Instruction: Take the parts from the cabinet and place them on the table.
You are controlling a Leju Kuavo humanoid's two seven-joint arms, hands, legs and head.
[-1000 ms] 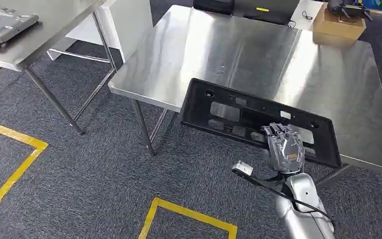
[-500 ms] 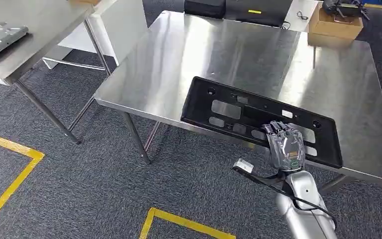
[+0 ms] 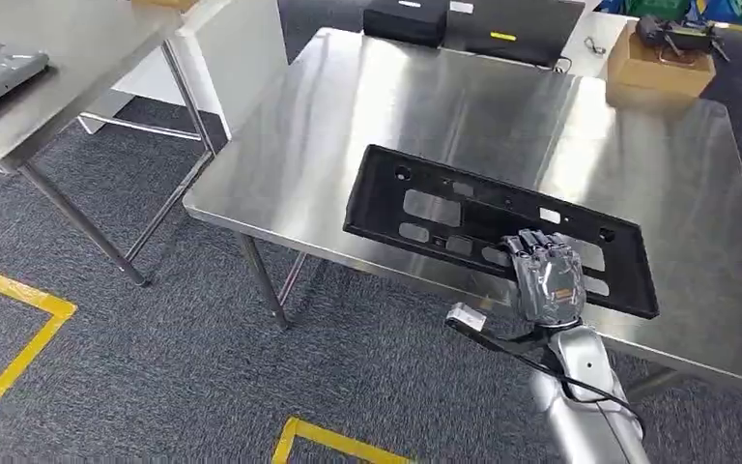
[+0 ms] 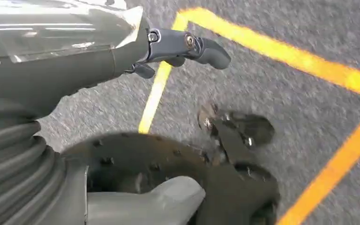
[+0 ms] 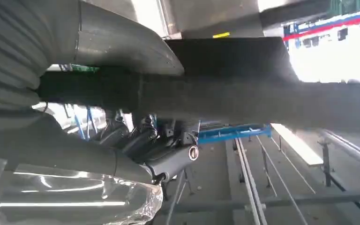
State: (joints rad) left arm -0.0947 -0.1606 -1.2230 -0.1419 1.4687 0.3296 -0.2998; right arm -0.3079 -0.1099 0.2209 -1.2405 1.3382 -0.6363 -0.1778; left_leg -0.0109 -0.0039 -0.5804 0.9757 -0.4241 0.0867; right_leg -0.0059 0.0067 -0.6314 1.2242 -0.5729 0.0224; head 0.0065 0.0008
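Overhead, right hand grips black panel over table; left hand, w/ wrist cam, hangs empty, fingers apart.

Head view high, angled down over steel table; right wrist close under black panel, shared with head view.

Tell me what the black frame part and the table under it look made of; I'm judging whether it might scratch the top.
Black frame part: probably moulded plastic, matte black, with cut-out windows and small holes. Table: looks like brushed stainless steel, bright and streaky with reflections. The right hand grips the part's near edge.
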